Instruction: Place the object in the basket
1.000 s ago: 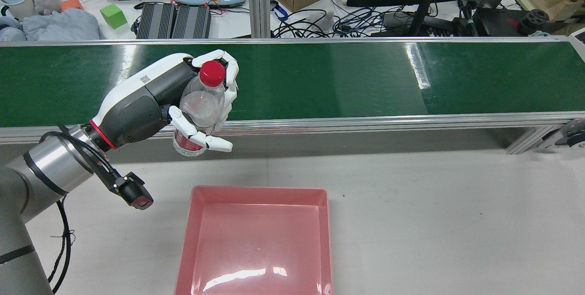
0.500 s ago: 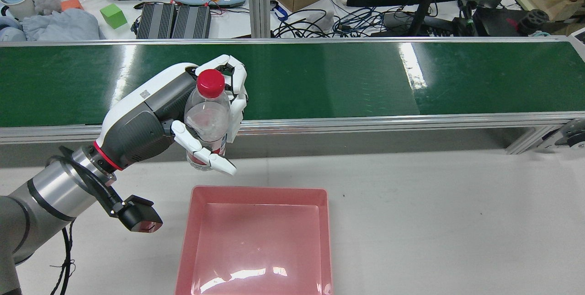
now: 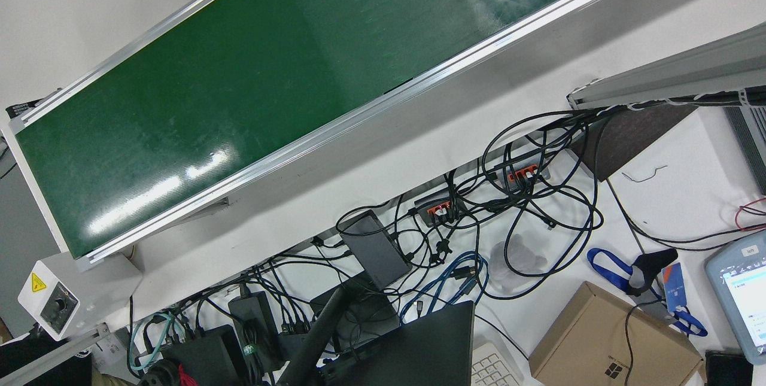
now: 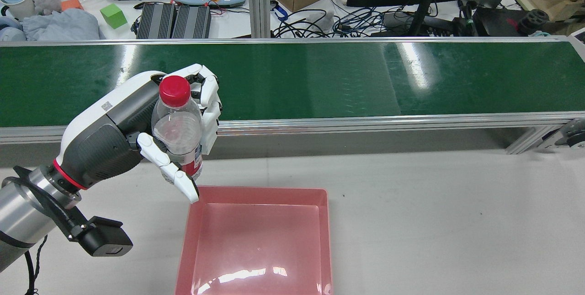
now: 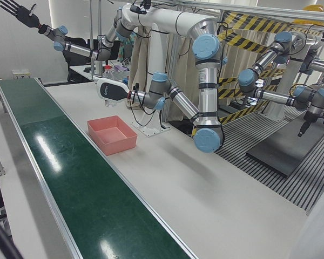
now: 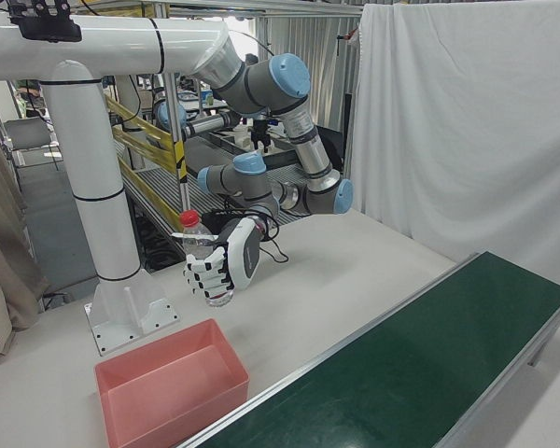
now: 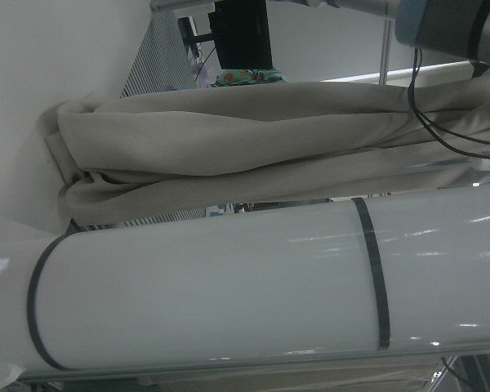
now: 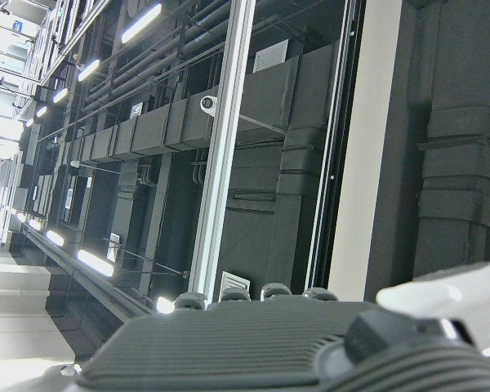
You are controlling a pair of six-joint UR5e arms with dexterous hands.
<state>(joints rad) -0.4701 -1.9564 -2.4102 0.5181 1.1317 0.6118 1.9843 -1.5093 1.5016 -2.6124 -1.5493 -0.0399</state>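
Fingers of your left robot hand wrap the upright bottle, held above the worktop just beyond the pink basket's far left corner.

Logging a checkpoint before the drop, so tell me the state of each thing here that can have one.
Left hand: shut on the plastic bottle, raised off the table.
Plastic bottle: roughly upright, red cap on, not yet in the basket.
Pink basket: empty, on the table.
Conveyor belt: nothing on it.
Right hand: open, raised high, fingers spread.
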